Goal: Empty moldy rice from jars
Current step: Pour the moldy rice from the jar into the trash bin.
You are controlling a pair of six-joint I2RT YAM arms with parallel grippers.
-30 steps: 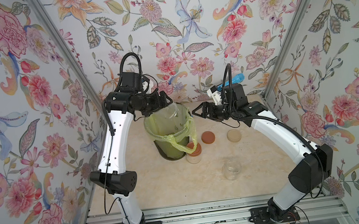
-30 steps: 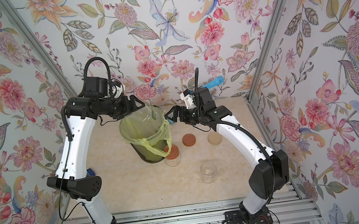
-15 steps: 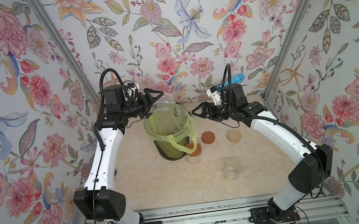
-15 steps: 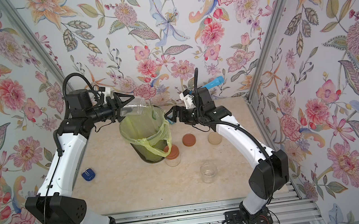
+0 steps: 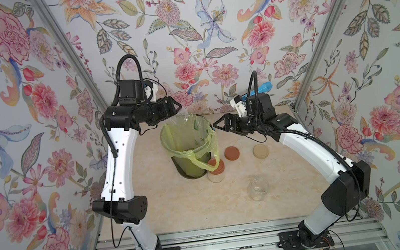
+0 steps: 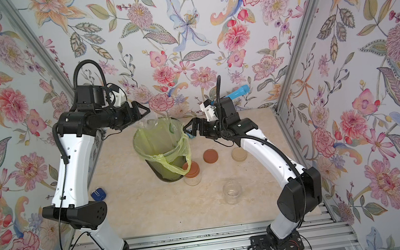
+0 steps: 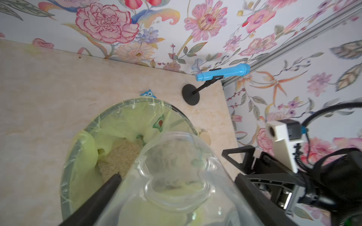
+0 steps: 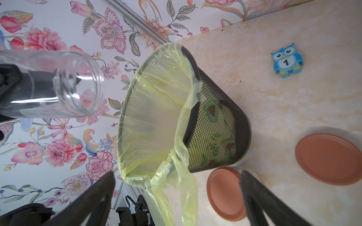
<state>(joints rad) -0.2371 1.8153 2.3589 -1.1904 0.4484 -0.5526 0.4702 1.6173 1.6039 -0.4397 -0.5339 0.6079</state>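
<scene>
An empty, lidless clear jar (image 5: pixel 258 189) stands nearest on the marbled beige worktop (image 5: pixel 179 212). Farther, a capped jar (image 5: pixel 216 173) stands just beside a black mesh bin (image 5: pixel 186 171). A reddish-brown lid (image 5: pixel 231 152) and a beige lid (image 5: pixel 260 151) lie right of it. Grainy beige moldy rice (image 7: pixel 119 156) sits in the bin's yellow-green bag (image 5: pixel 193 155). Over the rim, the left pincer (image 5: pixel 177 110) clamps a tilted clear jar (image 5: pixel 182 119); the right pincer (image 5: pixel 217 126) gapes, empty. Beyond the bin, a blue owl tile (image 8: pixel 287 60) reads "1".

The tilted jar (image 8: pixel 78 84) is clear, glossy; the bin (image 8: pixel 225 117) is black wire mesh, lined with a thin crinkly plastic bag (image 8: pixel 182 182); the loose lid (image 8: pixel 329 158) looks smooth, matt.
</scene>
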